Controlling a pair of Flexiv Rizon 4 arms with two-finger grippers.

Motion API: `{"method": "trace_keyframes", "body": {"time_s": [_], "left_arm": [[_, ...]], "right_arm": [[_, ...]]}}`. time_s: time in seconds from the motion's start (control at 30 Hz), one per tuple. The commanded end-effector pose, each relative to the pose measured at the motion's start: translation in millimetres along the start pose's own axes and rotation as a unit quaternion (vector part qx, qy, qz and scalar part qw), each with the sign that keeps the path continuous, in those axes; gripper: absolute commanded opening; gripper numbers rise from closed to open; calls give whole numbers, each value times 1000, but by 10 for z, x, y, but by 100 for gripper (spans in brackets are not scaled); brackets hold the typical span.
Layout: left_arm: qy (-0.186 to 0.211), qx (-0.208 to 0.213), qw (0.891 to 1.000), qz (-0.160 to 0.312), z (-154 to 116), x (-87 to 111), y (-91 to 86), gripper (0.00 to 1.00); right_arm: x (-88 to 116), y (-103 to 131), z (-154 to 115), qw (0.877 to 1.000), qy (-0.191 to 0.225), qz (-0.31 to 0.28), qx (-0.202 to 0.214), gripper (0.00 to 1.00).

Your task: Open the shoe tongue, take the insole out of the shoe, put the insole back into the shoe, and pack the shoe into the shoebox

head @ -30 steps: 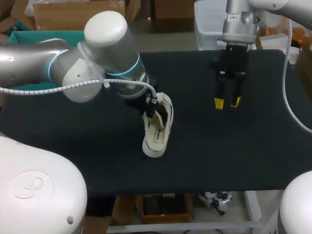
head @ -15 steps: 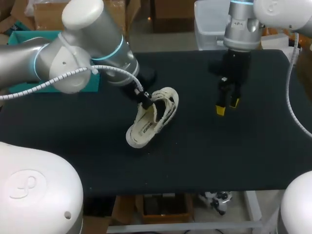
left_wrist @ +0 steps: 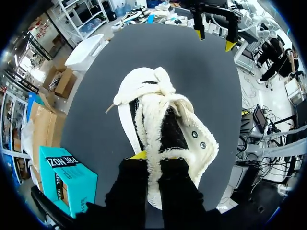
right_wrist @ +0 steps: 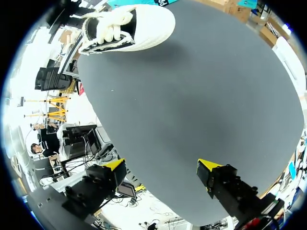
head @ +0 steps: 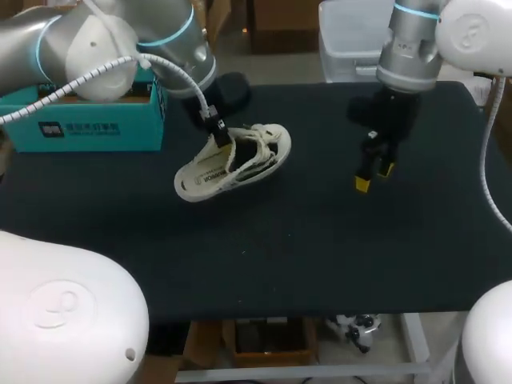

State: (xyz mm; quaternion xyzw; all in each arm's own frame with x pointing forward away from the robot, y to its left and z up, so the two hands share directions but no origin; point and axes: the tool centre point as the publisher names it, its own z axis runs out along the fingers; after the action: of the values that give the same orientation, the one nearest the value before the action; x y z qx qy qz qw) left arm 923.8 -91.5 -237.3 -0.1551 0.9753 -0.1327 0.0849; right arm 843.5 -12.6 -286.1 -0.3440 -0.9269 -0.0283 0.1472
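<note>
At the black table's point(head: 320, 248) left edge, the teal shoebox point(head: 80, 128) stands near the cream shoe point(head: 232, 160), which is tipped on its side. The left gripper point(left_wrist: 152, 158) pinches the shoe's heel collar. Right of the shoe and well apart, the right gripper point(right_wrist: 162, 167) hangs with its fingers spread wide.

Our left arm point(head: 88, 40) and right arm point(head: 408, 48) are smooth silver-grey cylinders with white domed caps and thin cyan rings at the joints, and a white ribbed cable point(head: 96, 74) runs along each above the table point(head: 320, 256). At the table's near edge bulge our two white rounded housings point(head: 64, 304), the left one embossed with a looped emblem. The left gripper point(left_wrist: 156, 160) and right gripper point(right_wrist: 162, 165) have blocky black fingers ending in bright yellow tips.
</note>
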Motion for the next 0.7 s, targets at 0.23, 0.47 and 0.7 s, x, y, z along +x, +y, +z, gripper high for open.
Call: {"method": "trace_keyframes", "body": {"time_s": [0.23,0.47,0.7], "left_arm": [[-1,-16,996,84,-470,-244,-69,0],[-6,-13,987,157,-671,-497,23,0],[-16,9,986,168,-929,-902,183,0]], "right_arm": [[70,21,27,993,-86,-81,-8,100],[99,-23,10,979,-157,-131,-21,100],[82,-7,19,972,-170,-158,-17,100]]}}
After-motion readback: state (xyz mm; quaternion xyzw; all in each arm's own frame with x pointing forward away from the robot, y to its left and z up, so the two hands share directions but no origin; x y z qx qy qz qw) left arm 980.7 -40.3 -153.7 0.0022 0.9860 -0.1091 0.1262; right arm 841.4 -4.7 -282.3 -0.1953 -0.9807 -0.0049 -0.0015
